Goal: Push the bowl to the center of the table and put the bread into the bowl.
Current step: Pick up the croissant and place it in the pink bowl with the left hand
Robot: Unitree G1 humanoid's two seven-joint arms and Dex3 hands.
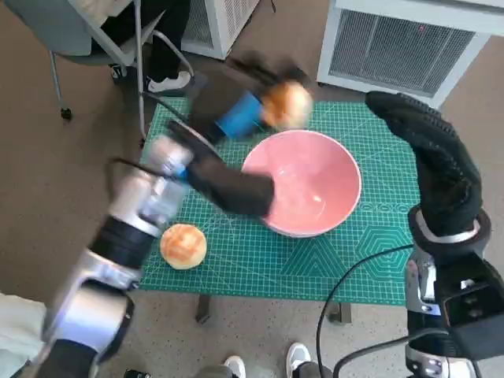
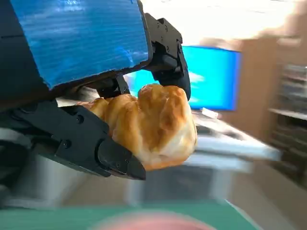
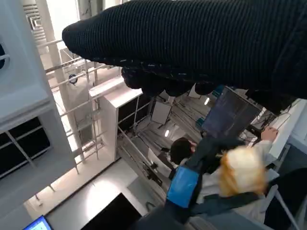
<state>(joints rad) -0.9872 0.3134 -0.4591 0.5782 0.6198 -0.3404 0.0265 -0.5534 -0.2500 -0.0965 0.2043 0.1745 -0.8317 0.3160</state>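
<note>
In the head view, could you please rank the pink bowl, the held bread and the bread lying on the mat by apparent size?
1. Pink bowl.
2. Held bread in the left hand and bread on the mat: alike; the held one is blurred and nearer the camera.

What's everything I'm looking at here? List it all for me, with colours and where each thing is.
bowl: one, pink, near the middle of the mat
bread roll: one, golden brown, held in the air above the bowl's far rim
second bread roll: one, golden brown, on the mat's near left part
mat: one, green with a grid, covering the table
chair: one, grey, on the floor at far left
white units: two, on the floor beyond the table
person's shoes: two, white, at the near edge
left robot hand: black with blue tape, gripping the roll
right robot hand: black glove, raised at the right, holding nothing
</note>
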